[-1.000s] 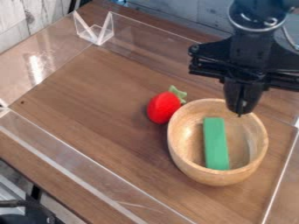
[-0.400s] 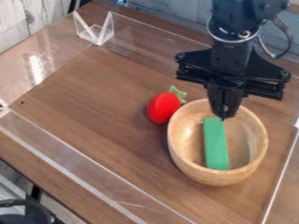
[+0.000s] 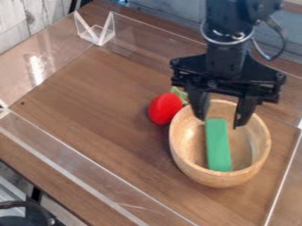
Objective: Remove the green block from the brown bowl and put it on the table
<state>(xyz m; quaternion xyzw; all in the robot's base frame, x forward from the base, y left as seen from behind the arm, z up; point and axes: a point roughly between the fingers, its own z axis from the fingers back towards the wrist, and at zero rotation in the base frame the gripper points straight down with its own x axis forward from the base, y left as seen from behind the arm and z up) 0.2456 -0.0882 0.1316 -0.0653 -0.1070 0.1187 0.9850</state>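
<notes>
Inside the brown bowl (image 3: 220, 142) lies the green block (image 3: 218, 144), its long axis running toward the camera. Directly above its far end hangs the tool (image 3: 224, 115), spread wide, empty, fingers either side.

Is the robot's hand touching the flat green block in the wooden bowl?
Cannot tell: the camera view shows the hand open astride the block's far end.
</notes>
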